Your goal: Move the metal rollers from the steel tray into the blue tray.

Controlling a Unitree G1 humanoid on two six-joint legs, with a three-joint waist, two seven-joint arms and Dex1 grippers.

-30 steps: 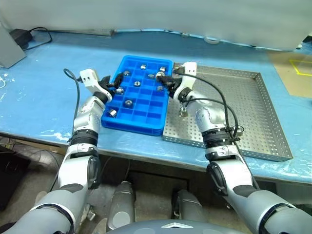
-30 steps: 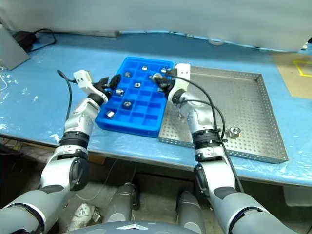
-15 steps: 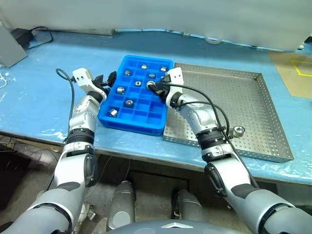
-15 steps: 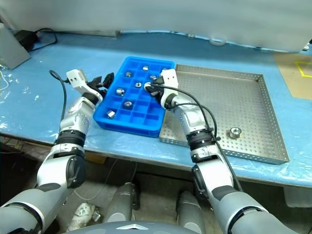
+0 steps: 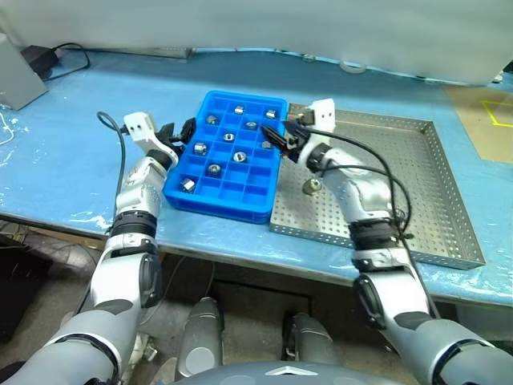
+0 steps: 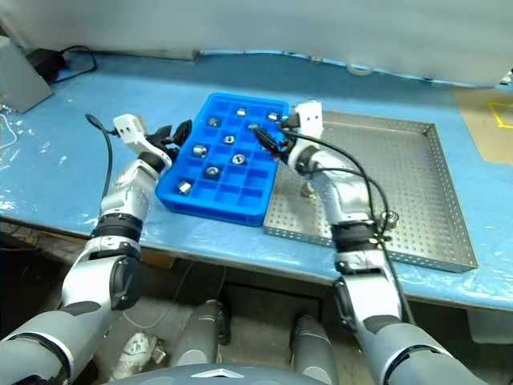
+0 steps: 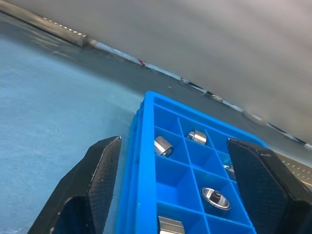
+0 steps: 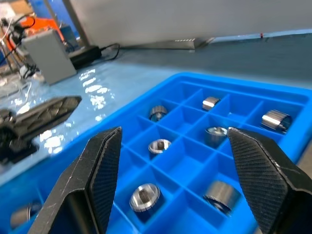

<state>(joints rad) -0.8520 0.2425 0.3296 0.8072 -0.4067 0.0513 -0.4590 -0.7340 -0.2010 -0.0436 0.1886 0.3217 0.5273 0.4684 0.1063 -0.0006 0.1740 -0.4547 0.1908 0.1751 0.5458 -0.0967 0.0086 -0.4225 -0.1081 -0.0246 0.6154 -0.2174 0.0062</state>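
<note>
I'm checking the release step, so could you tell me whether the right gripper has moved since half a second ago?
Yes. The right gripper has moved a short way and is at the blue tray's edge beside the steel tray, jaws now open.

Your head cameras look down from above; each wrist camera peers close along its pincer, both sharing the blue tray (image 8: 195,165)

No readable text, labels, brands or numbers on anything in view.
</note>
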